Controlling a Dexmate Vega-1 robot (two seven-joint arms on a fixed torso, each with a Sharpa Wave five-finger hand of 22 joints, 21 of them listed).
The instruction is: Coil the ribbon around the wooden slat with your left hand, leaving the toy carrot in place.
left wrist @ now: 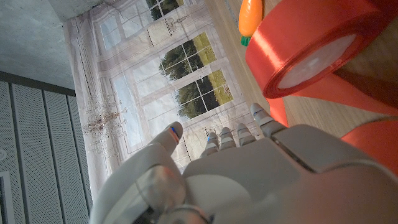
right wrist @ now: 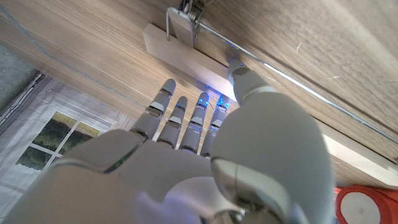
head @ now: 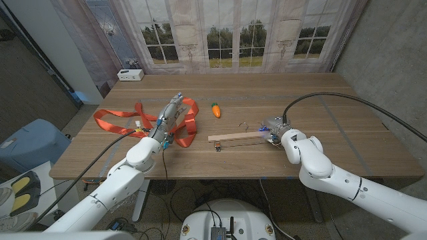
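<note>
An orange-red ribbon [head: 115, 121] lies in loose loops on the table's left half, and its roll [left wrist: 311, 50] stands just right of my left hand. My left hand [head: 171, 115] hovers over the loops with straight, spread fingers [left wrist: 221, 138] and holds nothing. The toy carrot [head: 216, 109] lies right of the ribbon, and appears again as the carrot [left wrist: 250, 15] beyond the roll. The wooden slat [head: 235, 137] lies at mid-table with a metal clip [right wrist: 183, 22] on it. My right hand [head: 275, 129] is at the slat's right end, fingers straight, thumb tip [right wrist: 239, 74] at the slat [right wrist: 180, 53].
A small white box [head: 131, 75] sits at the table's far left corner. A second small clip [head: 218, 147] lies in front of the slat's left end. Bare wood stretches over the table's right half [head: 347, 127]. Curtained windows stand behind the table.
</note>
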